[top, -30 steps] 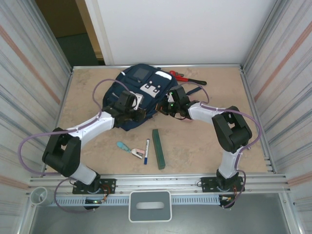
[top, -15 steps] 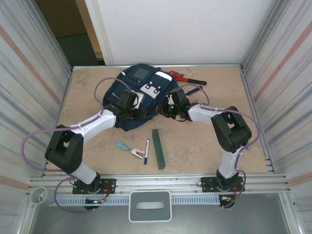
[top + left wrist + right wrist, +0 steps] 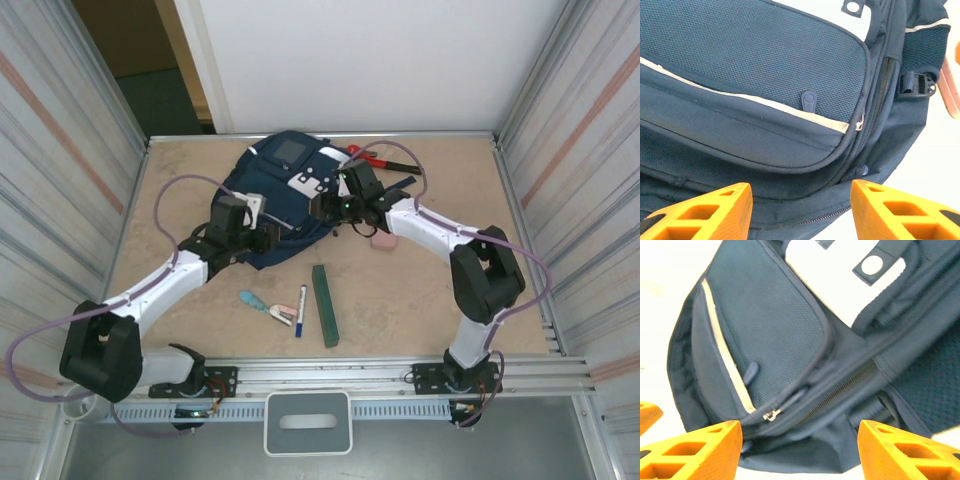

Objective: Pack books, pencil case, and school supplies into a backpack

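One backpack (image 3: 277, 186), one pencil case (image 3: 382, 242), one green book (image 3: 324, 305), one marker (image 3: 301, 308), one stapler (image 3: 264, 304), one wrench (image 3: 380, 159).

You can pass over bare table (image 3: 470, 170) right of the backpack (image 3: 275, 180) and at its left; near it, pencil case (image 3: 383, 241), green book (image 3: 325, 305), marker (image 3: 301, 306) and stapler (image 3: 262, 303) block you.
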You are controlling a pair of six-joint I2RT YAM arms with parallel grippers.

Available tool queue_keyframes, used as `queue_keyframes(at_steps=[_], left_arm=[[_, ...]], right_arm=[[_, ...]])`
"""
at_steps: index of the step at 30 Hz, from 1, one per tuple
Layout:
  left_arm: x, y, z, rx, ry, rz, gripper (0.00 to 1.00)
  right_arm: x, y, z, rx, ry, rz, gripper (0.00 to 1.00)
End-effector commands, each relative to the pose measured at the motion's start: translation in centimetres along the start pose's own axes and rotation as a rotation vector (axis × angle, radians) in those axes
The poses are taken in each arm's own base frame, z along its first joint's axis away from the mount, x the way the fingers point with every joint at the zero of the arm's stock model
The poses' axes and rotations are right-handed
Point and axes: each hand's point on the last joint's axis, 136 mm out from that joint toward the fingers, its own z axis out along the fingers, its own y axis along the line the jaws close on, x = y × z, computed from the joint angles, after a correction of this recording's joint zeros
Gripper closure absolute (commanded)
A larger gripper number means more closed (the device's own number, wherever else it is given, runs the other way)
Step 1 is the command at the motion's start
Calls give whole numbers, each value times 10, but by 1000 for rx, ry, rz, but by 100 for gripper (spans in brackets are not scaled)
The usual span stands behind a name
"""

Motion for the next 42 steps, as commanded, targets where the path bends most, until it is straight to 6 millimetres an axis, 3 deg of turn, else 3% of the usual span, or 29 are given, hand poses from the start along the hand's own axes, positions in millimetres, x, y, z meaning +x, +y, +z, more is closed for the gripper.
queue_keyframes(at_steps=[1, 12, 18, 21, 24, 28, 31, 36, 42], left_arm=[[-8, 0, -8, -1, -47, -10, 45], [1, -1, -6, 17, -27, -1, 44], [7, 0, -4, 15, -14, 2, 44], [8, -2, -5, 25, -15, -2, 44], [7, -5, -10, 41, -28, -4, 44], [1, -12, -25, 73, -99, -5, 40], [-5, -18, -32, 97, -131, 7, 37], [-6, -17, -28, 75, -94, 20, 37], [-11, -23, -24, 53, -75, 43, 37]], right_arm=[[11, 3, 29, -31, 77, 86, 41], [-1, -9, 80, -28, 105, 218, 44], [1, -13, 96, -20, 121, 261, 55], [-3, -10, 101, -43, 114, 308, 69], [-29, 10, 86, -183, 56, 402, 100], [-82, 53, 35, -419, -87, 517, 100], [-99, 82, 8, -503, -138, 529, 100], [-108, 99, -3, -559, -159, 558, 100], [-110, 102, -4, -576, -165, 586, 100]])
